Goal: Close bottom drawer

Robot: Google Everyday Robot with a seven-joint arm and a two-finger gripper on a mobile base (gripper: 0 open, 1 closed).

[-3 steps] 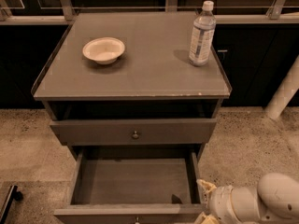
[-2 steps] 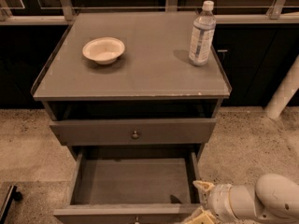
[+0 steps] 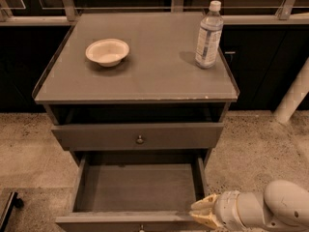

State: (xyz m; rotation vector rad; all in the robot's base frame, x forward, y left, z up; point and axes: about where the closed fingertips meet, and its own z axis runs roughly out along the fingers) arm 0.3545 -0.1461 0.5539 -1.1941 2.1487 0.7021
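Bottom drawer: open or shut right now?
Open. The bottom drawer is pulled far out below the middle drawer, its bare floor showing. The gripper is by its front right corner.

Bottom drawer (image 3: 96, 221) stands open, box interior free from above. Gripper (image 3: 204, 211) sits at its front right corner, blocking that side. Upper drawer (image 3: 139, 137) overhangs its rear. Floor (image 3: 256, 149) to its right: open room.
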